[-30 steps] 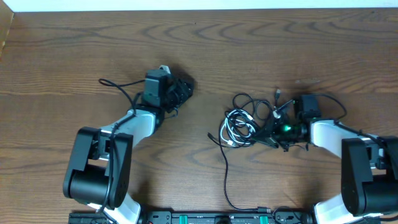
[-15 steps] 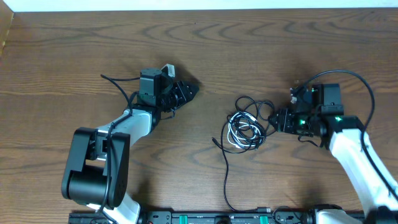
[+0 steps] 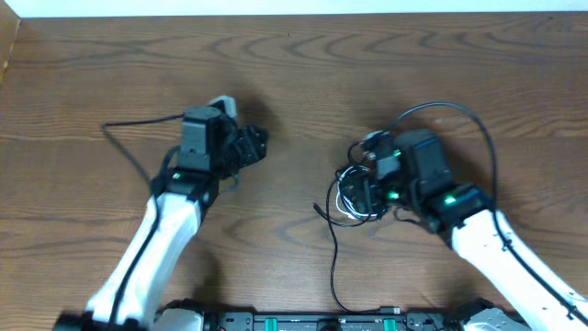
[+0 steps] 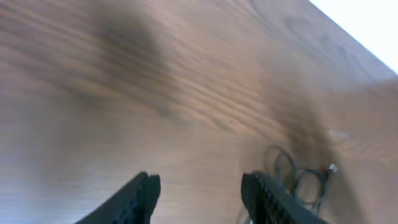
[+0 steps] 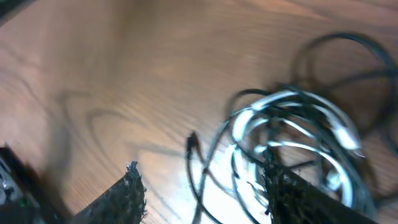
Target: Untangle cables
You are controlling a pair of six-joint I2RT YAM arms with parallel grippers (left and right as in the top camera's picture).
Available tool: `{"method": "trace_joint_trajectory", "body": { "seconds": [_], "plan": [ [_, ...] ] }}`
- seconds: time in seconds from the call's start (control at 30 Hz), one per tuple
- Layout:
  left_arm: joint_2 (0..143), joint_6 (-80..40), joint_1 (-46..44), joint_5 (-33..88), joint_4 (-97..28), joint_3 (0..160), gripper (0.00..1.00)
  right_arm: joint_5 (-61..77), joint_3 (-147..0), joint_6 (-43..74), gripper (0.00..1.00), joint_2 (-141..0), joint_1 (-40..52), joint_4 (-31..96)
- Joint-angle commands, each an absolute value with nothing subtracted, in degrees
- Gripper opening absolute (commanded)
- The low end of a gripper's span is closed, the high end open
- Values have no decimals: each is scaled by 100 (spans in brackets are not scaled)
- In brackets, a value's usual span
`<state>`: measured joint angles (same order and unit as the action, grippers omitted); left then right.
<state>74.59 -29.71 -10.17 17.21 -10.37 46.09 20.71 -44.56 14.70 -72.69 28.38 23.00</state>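
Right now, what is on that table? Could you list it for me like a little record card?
surface: wooden table
cables: one tangled heap, black and white loops mixed together
loose end: a black cable tail runs out of the heap toward the near edge
left gripper: open, empty, off to the side of the heap
right gripper: open, over the heap
untangled: not yet
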Motion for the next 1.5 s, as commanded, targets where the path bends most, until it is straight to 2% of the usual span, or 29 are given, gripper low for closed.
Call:
{"method": "trace_joint_trajectory", "body": {
  "seconds": [0.0, 0.17, 0.27, 0.4, 0.53, 0.67, 0.8, 1.1, 1.37, 1.47],
  "plan": [
    [6864, -2762, -998, 456, -1439, 4609, 50, 1068, -4528, 1577, 62, -7330, 3367, 2263],
    [6541, -2764, -998, 379, -1651, 4609, 51, 303, -4528, 1098, 64, -7870, 3854, 2167],
    [6554, -2766, -998, 379, -1675, 4609, 51, -331, -4528, 1039, 65, -8239, 3909, 2029],
    [6558, -2766, -998, 379, -1804, 4609, 51, -458, -4528, 1041, 63, -8586, 3909, 1712],
    [6558, -2768, -1000, 384, -1997, 4609, 51, -462, -4528, 1072, 57, -8713, 3894, 1570],
    [6558, -2768, -1000, 384, -2226, 4609, 51, -458, -4528, 1404, 45, -8726, 3813, 1601],
    [6558, -2768, -1000, 384, -2333, 4609, 51, -458, -4528, 1671, 38, -8726, 3736, 1608],
    [6558, -2768, -1000, 384, -2335, 4609, 51, -458, -4525, 1747, 27, -8764, 3583, 1896],
    [6558, -2770, -1000, 384, -2333, 4609, 51, -436, -4521, 1933, 22, -9129, 3555, 1903],
    [6558, -2770, -1000, 384, -2335, 4609, 51, -432, -4521, 1975, 13, -9227, 3522, 1857]
  ]
}}
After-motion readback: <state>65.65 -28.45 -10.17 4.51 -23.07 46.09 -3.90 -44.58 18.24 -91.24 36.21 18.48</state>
